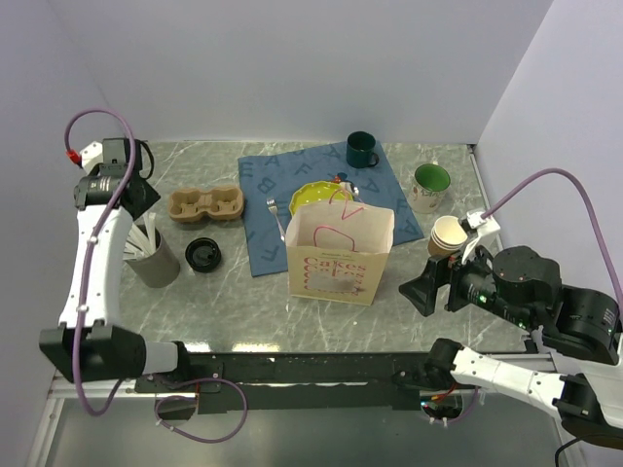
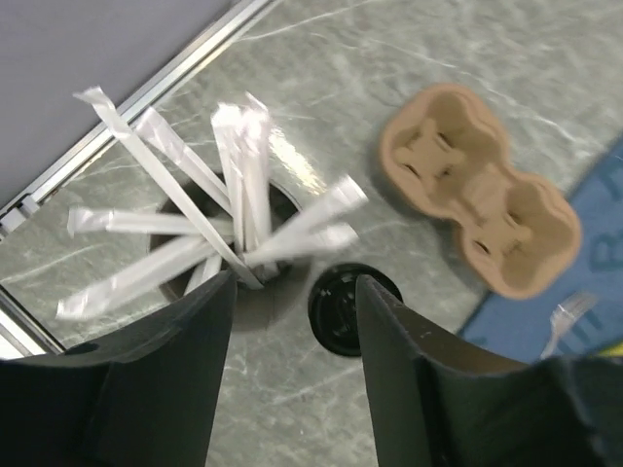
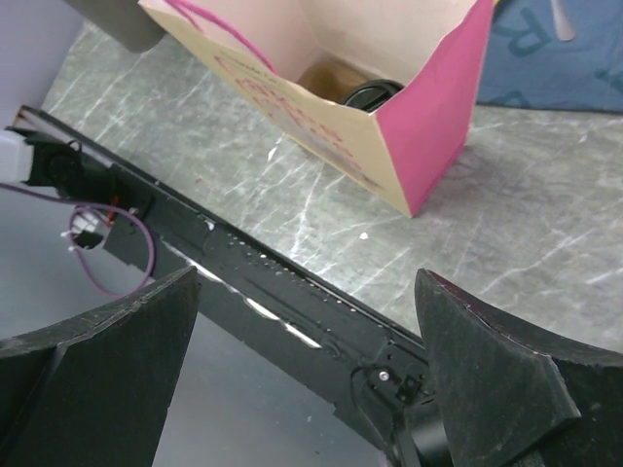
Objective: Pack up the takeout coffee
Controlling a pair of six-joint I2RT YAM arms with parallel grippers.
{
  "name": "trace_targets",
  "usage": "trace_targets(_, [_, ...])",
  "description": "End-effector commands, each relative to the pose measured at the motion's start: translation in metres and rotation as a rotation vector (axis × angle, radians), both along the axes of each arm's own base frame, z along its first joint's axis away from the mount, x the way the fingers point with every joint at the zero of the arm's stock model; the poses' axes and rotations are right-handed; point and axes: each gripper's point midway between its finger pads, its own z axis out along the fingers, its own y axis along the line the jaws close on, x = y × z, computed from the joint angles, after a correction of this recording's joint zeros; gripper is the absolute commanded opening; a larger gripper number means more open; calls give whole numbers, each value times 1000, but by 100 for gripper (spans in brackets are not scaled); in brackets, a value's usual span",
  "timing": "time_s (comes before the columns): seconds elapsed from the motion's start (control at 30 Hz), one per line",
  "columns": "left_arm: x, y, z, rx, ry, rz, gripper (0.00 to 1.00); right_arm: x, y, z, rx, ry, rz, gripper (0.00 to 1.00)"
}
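The takeout coffee [image 3: 368,93] lies inside the paper bag [image 3: 428,117]; in the right wrist view only its black lid and a bit of its brown cup show. In the top view the bag [image 1: 341,258] stands upright mid-table and hides the cup. My right gripper [image 3: 307,292] is open and empty, held high over the table, right of the bag [image 1: 423,290]. My left gripper [image 2: 295,292] is open and empty, held high over the left side [image 1: 144,195], above a cup of wrapped straws [image 2: 224,243] and a loose black lid [image 2: 341,313].
A two-cup cardboard carrier [image 1: 204,204] lies at the back left. A blue cloth [image 1: 282,175] holds a yellow-green bowl [image 1: 316,195], a fork [image 1: 277,216] and a dark green mug [image 1: 361,149]. Another green mug [image 1: 429,185] and stacked tan cups [image 1: 448,236] stand at the right.
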Motion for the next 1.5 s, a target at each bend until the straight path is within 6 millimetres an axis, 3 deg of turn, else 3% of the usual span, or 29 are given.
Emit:
trace_targets(0.0, [15, 22, -9, -12, -15, 71, 57, -2, 15, 6, 89, 6, 30, 98])
trace_targets(0.1, [15, 42, -12, 17, 5, 126, 57, -4, 16, -3, 77, 27, 37, 98])
trace_targets(0.2, [10, 48, -20, -10, 27, 150, 53, -5, 13, -5, 66, 28, 32, 98])
trace_targets(0.43, [-26, 33, -33, -63, 55, 162, 48, 3, 11, -8, 22, -8, 22, 99])
trace_targets(0.5, [-36, 24, -35, -92, 49, 147, 47, 5, 14, -9, 18, -12, 31, 99])
trace_targets(0.53, [-44, 21, -46, -102, 76, 145, 47, 5, 16, -9, 21, -15, 41, 99])
trace_targets(0.67, [-69, 17, -47, -100, 76, 152, 46, 5, 23, -8, 11, -20, 79, 99])
trace_targets(0.8, [-80, 11, -54, -120, 77, 145, 46, 6, 24, -8, -1, -27, 86, 100])
trace_targets(1.03, [-71, 4, -59, -156, 42, 113, 40, 6, 28, -6, -1, -27, 101, 100])
trace_targets(1.13, [-77, 12, -59, -123, 72, 156, 28, 6, 27, -7, -1, -25, 96, 100])
trace_targets(1.27, [-81, 21, -43, -73, 42, 185, 13, 5, 28, -8, 4, -21, 102, 100])
trace_targets(1.4, [-77, 27, -25, -45, 16, 201, 15, 6, 27, -6, -7, -26, 104, 100])
trace_targets(1.47, [-76, 27, -26, -50, 16, 202, 23, 7, 27, -3, -11, -34, 105, 100])
